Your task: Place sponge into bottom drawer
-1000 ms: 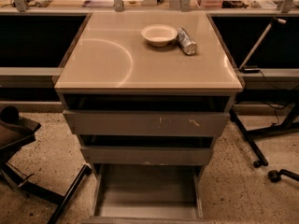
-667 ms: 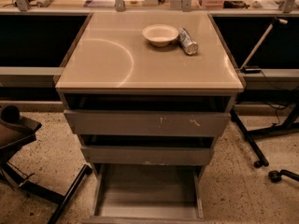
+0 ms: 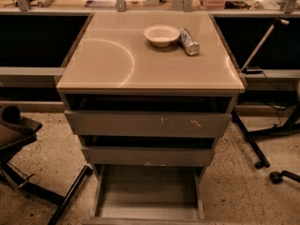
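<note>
The bottom drawer point(image 3: 147, 193) of the grey cabinet is pulled out toward me. Its plain grey floor shows nothing lying on it. The two upper drawers point(image 3: 147, 124) stand slightly open above it. No sponge shows anywhere in the camera view; it is hidden or out of view. My gripper is not in view, and no part of the arm shows.
A white bowl point(image 3: 161, 34) and a silver can point(image 3: 189, 41) lying on its side sit at the back of the cabinet top point(image 3: 108, 64). A dark chair base point(image 3: 28, 172) stands on the floor at left. Stand legs and casters point(image 3: 262, 149) are at right.
</note>
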Tool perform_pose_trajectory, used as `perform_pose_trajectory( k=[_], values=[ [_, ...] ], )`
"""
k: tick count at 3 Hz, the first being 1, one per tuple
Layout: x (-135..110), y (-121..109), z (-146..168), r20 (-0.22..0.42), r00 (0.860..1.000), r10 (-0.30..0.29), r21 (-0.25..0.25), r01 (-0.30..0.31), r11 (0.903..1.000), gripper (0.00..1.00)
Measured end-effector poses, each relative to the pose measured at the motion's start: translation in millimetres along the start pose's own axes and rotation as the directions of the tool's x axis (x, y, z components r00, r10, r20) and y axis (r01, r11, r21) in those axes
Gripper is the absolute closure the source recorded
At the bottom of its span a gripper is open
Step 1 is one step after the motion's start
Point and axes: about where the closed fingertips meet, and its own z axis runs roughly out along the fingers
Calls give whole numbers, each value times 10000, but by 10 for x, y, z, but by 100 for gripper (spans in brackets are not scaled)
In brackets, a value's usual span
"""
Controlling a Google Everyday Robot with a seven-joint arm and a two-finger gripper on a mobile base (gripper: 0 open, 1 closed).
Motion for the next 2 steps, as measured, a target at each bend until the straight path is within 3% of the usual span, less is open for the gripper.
perform_pose_trajectory(
  k=[1, 2],
  values=[
    [150, 356, 196, 73, 9998, -175, -625, 179, 9979, 100],
    [149, 359, 202, 57, 9998, -201, -638, 204, 9978, 100]
  ],
)
